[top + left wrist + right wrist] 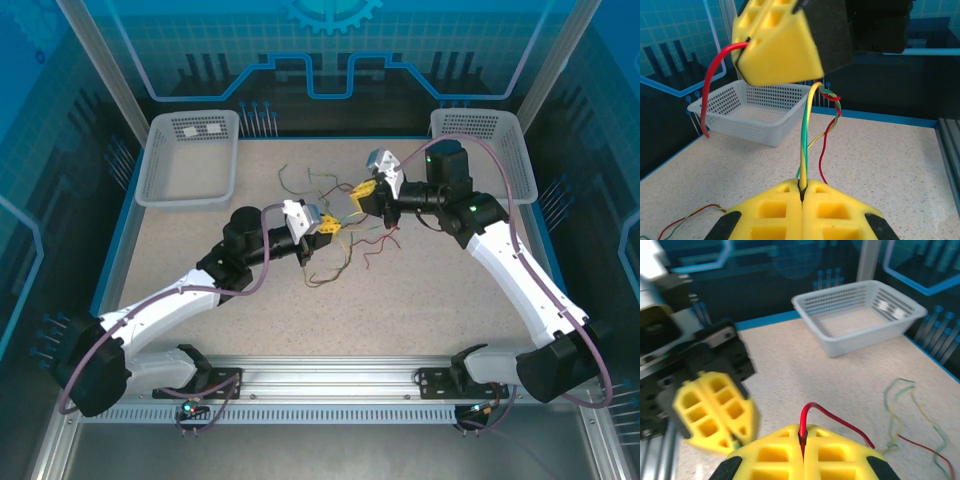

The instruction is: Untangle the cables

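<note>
Left wrist view has the left pincer (801, 192) clamped on yellow-green strands of the cables (804, 145) over the table's (890, 165) middle, the right pincer (802, 440) pinching a red wire (835, 420), so pulling apart could tighten the twist (834, 100) between them.

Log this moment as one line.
left claw: shut on yellow-green cable | right claw: shut on red cable | twist between claws

No words, numbers, labels or brand names can be read anywhere. The one sign-like mark is a pale blue gear outline (331, 12) printed on the back wall (200, 45), without lettering.
</note>
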### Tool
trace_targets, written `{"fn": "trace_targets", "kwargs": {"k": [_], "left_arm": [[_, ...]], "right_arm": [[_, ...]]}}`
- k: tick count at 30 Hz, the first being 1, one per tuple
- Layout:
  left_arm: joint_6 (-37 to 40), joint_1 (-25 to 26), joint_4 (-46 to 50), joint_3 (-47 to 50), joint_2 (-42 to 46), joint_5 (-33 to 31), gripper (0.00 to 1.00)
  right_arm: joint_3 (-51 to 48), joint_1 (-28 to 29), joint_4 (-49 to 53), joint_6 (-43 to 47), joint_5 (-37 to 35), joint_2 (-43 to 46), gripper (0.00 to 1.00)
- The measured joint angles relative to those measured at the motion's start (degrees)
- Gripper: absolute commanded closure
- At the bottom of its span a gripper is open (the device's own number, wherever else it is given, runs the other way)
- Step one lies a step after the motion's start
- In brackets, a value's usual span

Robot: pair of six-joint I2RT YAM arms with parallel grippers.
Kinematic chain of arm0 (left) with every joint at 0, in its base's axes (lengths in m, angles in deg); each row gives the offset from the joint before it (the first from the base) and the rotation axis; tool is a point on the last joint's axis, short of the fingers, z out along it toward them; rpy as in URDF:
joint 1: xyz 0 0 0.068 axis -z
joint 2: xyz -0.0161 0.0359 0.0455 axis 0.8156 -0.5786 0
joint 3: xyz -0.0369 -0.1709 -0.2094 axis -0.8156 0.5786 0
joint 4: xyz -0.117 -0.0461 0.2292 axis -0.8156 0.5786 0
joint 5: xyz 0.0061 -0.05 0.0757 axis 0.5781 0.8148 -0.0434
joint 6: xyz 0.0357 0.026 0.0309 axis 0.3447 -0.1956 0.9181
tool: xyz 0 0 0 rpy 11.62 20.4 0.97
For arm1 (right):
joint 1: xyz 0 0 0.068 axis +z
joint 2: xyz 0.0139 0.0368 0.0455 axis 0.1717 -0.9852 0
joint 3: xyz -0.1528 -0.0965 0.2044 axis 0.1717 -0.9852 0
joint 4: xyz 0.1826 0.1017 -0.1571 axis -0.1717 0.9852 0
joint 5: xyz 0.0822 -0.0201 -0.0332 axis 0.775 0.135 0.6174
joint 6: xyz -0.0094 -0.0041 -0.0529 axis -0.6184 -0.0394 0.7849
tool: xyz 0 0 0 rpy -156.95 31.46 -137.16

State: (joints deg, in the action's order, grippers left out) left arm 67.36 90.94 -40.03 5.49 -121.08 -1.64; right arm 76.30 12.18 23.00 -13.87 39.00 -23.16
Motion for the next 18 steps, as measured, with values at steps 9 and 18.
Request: {"fn": "trace_targets", "kwargs": {"k": [9,18], "left_arm": [[-4.44,-1.33,-1.42,0.85,0.15,-8.37,1.0],[-11.85,-7.45,-6.73,4.52,6.43,-6.12,1.0]], "right_arm": [[-2.69,-4.61,-5.25,-10.58,-18.49,0.52,1.0],[-7.39,-9.68,-8.66,-19.65,-30.08,5.55,1.0]]}}
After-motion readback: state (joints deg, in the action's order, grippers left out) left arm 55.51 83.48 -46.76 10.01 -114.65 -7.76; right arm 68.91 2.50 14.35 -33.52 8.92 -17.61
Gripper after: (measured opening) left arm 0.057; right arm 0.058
